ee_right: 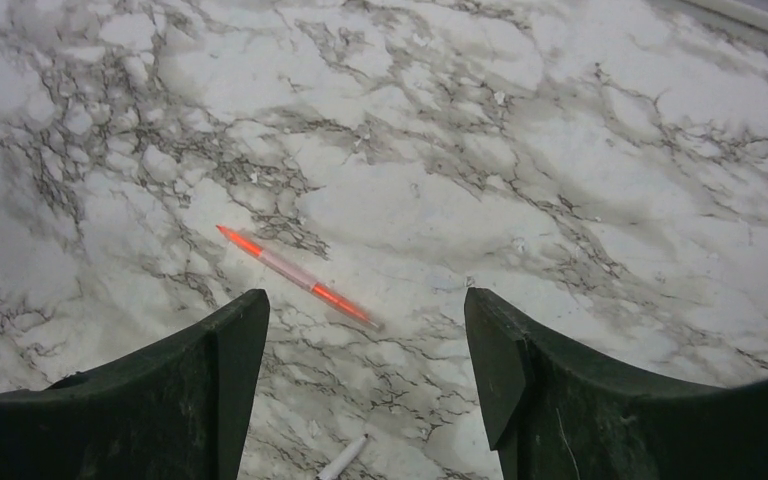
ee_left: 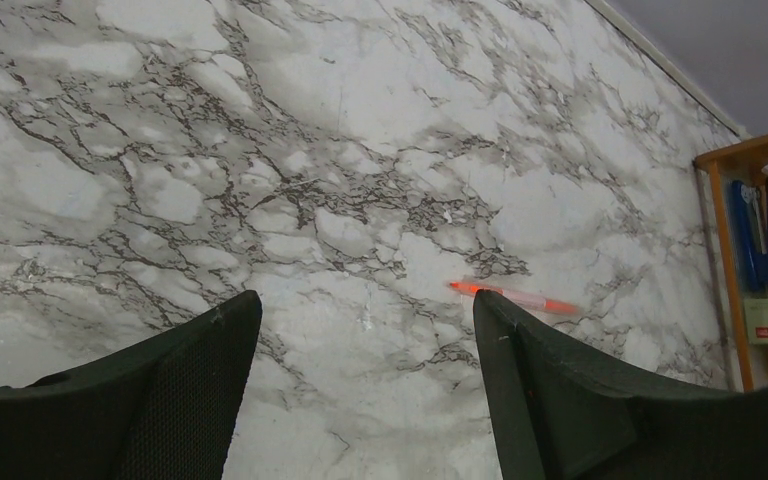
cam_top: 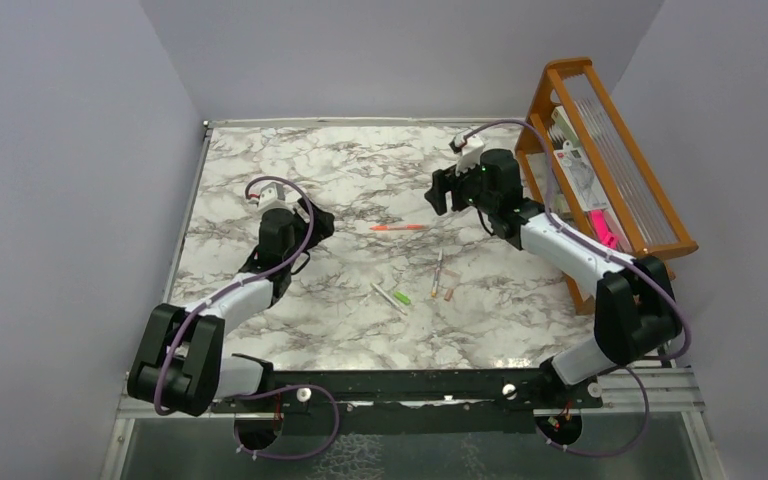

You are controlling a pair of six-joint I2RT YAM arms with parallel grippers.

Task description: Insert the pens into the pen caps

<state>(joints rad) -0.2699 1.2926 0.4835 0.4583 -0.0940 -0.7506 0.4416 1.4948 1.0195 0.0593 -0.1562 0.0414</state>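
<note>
An orange-red pen (cam_top: 397,228) lies flat mid-table; it also shows in the left wrist view (ee_left: 513,297) and the right wrist view (ee_right: 295,276). Nearer the arms lie a whitish pen (cam_top: 387,297) with a bright green cap (cam_top: 401,297) beside it, another whitish pen (cam_top: 438,272) and a tan-orange cap (cam_top: 449,293). One whitish pen's end shows in the right wrist view (ee_right: 343,458). My left gripper (cam_top: 322,224) is open and empty, left of the orange-red pen. My right gripper (cam_top: 442,192) is open and empty, above the table beyond that pen.
An orange wooden rack (cam_top: 600,150) with papers and a pink item stands at the table's right edge; its side shows in the left wrist view (ee_left: 735,200). Grey walls close the table on the left, back and right.
</note>
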